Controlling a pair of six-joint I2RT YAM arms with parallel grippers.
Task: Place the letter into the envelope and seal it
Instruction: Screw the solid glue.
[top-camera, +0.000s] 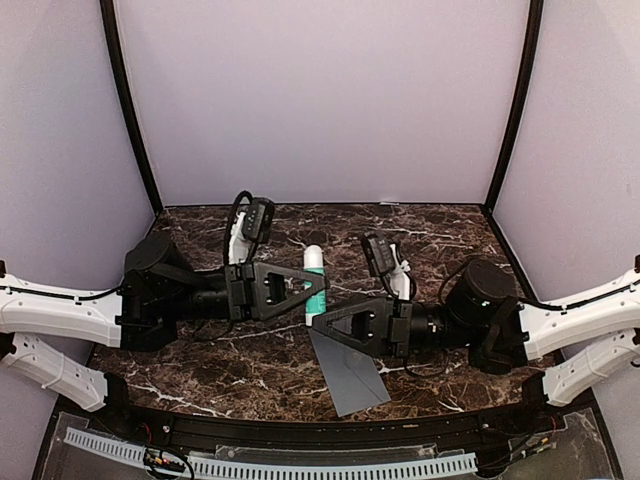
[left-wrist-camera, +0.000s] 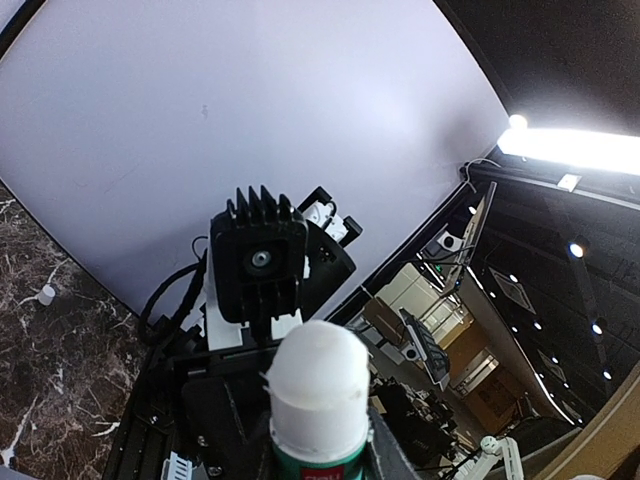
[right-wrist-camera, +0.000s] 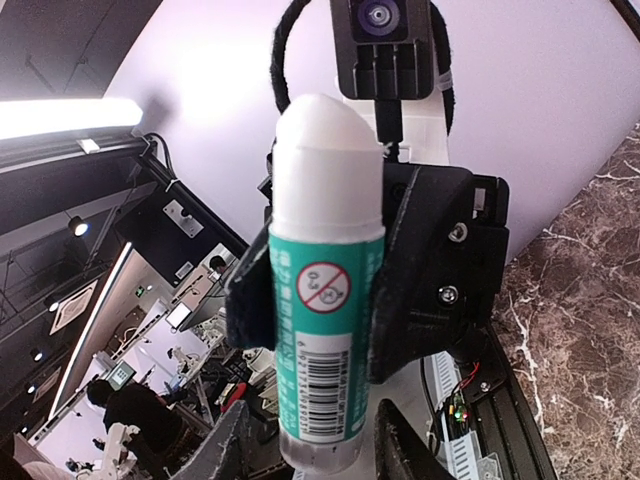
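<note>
The left arm (top-camera: 60, 310) and right arm (top-camera: 580, 315) reach inward, high over the tabletop (top-camera: 200, 370). The envelope (top-camera: 352, 378) lies flat below the right gripper (top-camera: 322, 322). The left gripper (top-camera: 318, 288) clamps a glue stick (top-camera: 315, 265); only the right wrist view shows the right gripper's jaws apart, flanking the stick's base.

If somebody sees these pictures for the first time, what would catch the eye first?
First comes the green glue stick with its white cap, held in mid-air at the centre by the left gripper. The right gripper flanks its lower end, jaws apart. Next comes the slate-grey envelope, which lies flat on the dark marble table, partly under the right gripper and toward the near edge.
</note>
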